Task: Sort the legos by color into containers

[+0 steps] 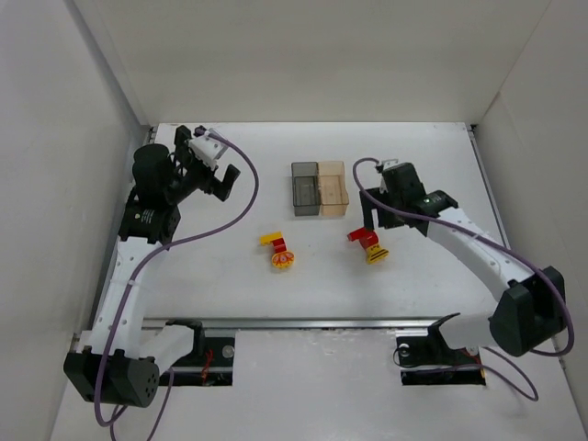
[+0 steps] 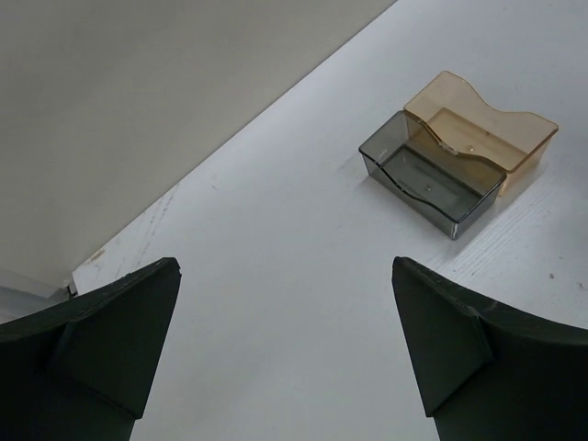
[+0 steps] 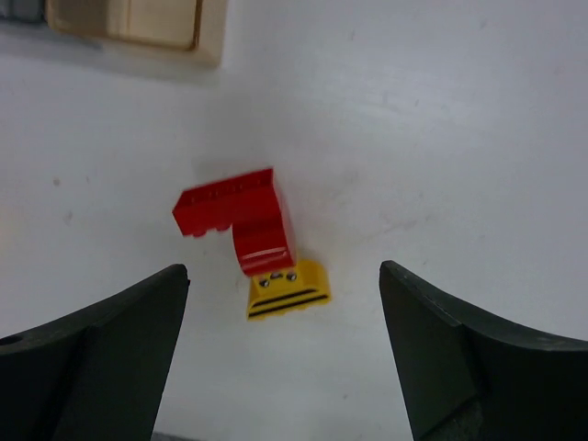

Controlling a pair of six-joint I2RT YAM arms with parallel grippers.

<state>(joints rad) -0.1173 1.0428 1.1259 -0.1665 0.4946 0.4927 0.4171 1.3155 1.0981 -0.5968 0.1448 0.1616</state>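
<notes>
Right wrist view: the right gripper (image 3: 284, 268) is seen with its jaws spread wide, nothing pinched between them and nothing touched. Right under the gap, a red lego (image 3: 243, 216) and a yellow lego (image 3: 288, 290) are found lying on the white table (image 3: 459, 119), pressed up against each other, the yellow one nearer the camera. A corner of the pale orange bin (image 3: 129, 23) is caught at the top left there, apart from the pair.

In the top external view that gripper is over those two pieces, just on the near side of the orange bin. Another little cluster, a yellow-and-red piece (image 1: 271, 239) touching a round red-and-yellow piece (image 1: 282, 260), is left out on the table between the two arms, near side of the bins. The dark grey bin (image 1: 304, 189) is joined to the orange one, grey on the left.

The left gripper (image 2: 286, 266) is also fully released, nothing gripped, held up off the table at the far left, well apart from the bins it's pointed at
</notes>
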